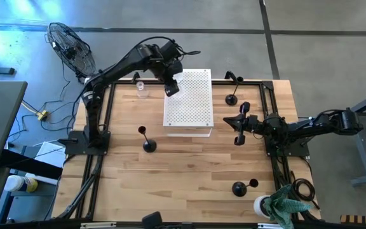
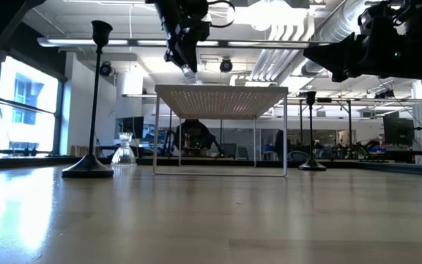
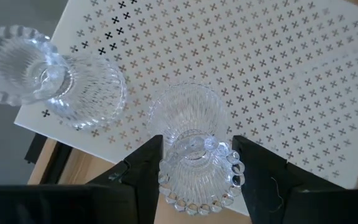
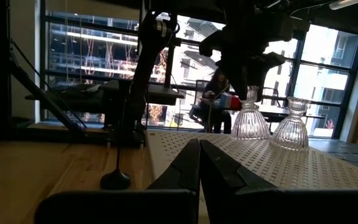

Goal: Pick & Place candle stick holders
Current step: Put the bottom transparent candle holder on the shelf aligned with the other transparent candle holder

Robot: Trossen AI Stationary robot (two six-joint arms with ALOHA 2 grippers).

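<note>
Over the white perforated board [image 1: 188,97], left fingers [image 3: 143,168] seemingly grip a glass holder [image 3: 194,163].

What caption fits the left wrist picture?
Left gripper holds a clear glass holder over the white perforated board, beside another glass holder.

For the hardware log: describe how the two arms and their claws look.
Both arms are dark, jointed and slim, with black cables looping along them. The left claw has two flat, black, wedge-shaped fingers; the right claw has two tapering black fingers. No markings show.
</note>
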